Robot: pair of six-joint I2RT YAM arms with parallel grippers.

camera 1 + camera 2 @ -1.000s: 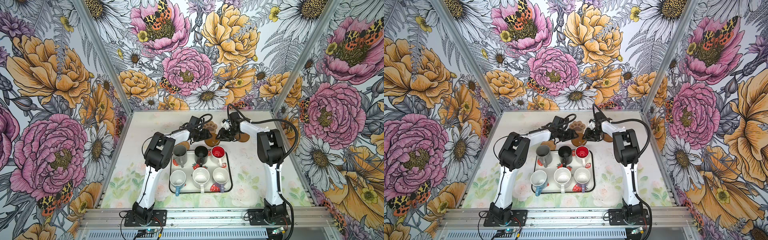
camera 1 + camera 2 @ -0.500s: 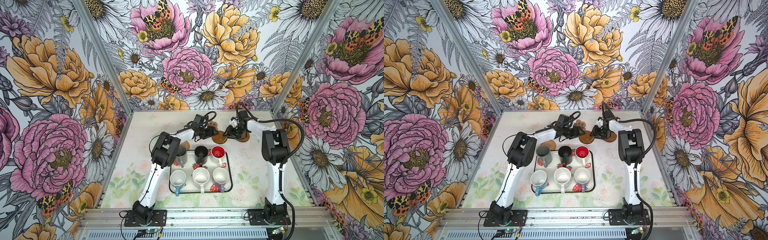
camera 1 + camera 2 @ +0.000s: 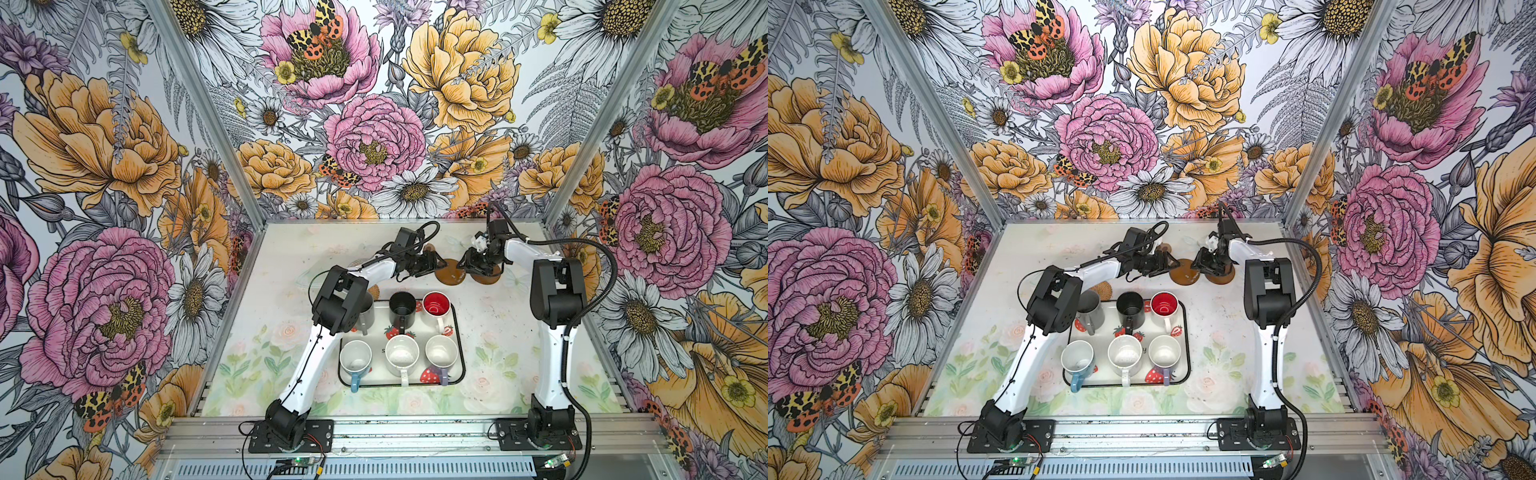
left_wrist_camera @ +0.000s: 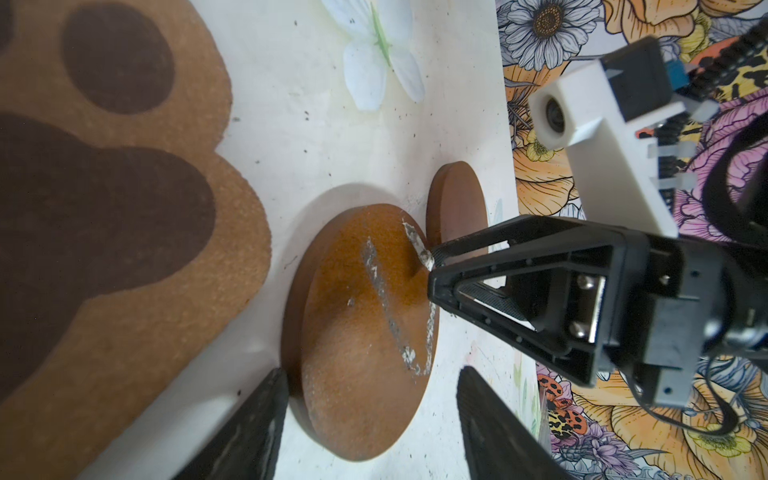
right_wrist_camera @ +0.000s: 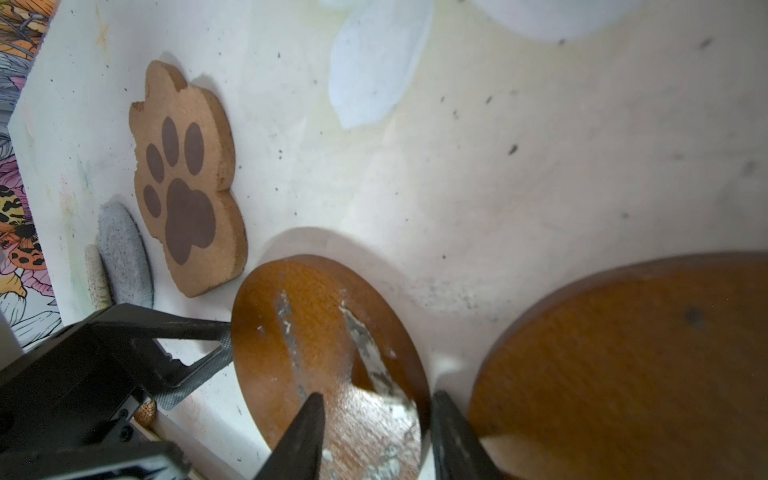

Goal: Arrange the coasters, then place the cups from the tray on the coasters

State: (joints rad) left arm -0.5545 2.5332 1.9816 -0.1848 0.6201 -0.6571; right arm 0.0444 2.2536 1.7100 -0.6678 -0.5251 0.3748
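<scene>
My right gripper (image 5: 378, 397) is shut on the rim of a plain brown disc coaster (image 5: 316, 332), which tilts up off the table (image 4: 361, 332). My left gripper (image 4: 370, 374) is open and straddles the same disc's opposite edge. In a top view both grippers meet over this disc (image 3: 449, 275). A second brown disc (image 5: 623, 365) lies flat just beyond. The paw-shaped coaster (image 5: 187, 187) and the grey woven one (image 5: 122, 253) lie close by. The strawberry tray (image 3: 460, 353) holds the cups: black (image 3: 402, 305), red-inside (image 3: 436, 305), white (image 3: 402, 355) and others.
A rattan coaster (image 3: 376, 293) shows past the tray's back left corner, half under my left arm. The left arm's elbow (image 3: 338, 303) hangs over the grey cup (image 3: 366, 318). The back wall stands close behind the coasters.
The brown disc has moved right, away from the paw coaster, with my right gripper on it. My left gripper has followed it rightward.
</scene>
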